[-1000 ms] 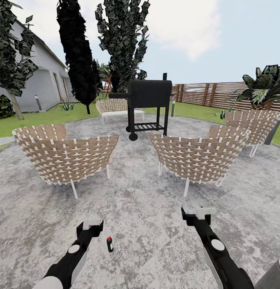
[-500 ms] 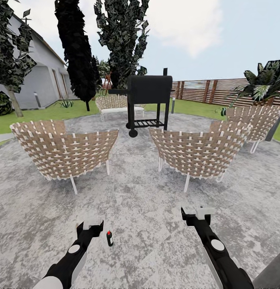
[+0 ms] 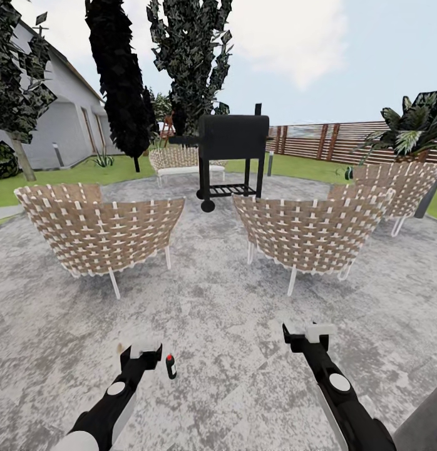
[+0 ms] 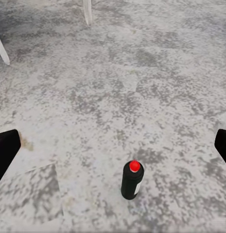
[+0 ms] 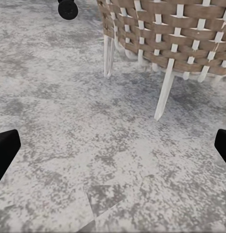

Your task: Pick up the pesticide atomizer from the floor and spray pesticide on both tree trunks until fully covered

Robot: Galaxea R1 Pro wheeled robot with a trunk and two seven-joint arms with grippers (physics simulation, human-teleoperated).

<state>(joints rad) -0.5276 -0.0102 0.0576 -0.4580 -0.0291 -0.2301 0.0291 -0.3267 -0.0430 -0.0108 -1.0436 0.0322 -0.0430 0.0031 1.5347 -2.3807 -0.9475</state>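
Seen from the head: one small black pesticide atomizer [image 3: 171, 366] with a red cap, standing upright on the grey mottled paving [image 3: 231, 313], just beside the left gripper [image 3: 143, 348] and apart from it, well apart from the right gripper [image 3: 304, 331]. Both arms low in the foreground, nothing held in either; whether the jaws are spread cannot be told here. Further on, four woven wicker chairs: one at left [image 3: 99, 232], one at right [image 3: 306, 233], one at far right [image 3: 403, 188], one behind [image 3: 181, 161] the single black grill [image 3: 233, 150] on wheels. Beyond, a strip of lawn [image 3: 87, 178], a slatted wooden fence [image 3: 331, 141], a grey house [image 3: 62, 119], one leaning grey-brown trunk [image 3: 22, 161] at far left, two narrow dark-leaved trees [image 3: 121, 88]. Seen from the left wrist: the same atomizer [image 4: 132, 180] upright on the paving, between the two dark fingertips [image 4: 5, 151], which stand spread wide at the frame edges, not touching it. Seen from the right wrist: two dark fingertips [image 5: 5, 150] likewise far apart, released, above bare paving; ahead one wicker chair [image 5: 166, 34] on white legs and one black wheel [image 5: 68, 8].
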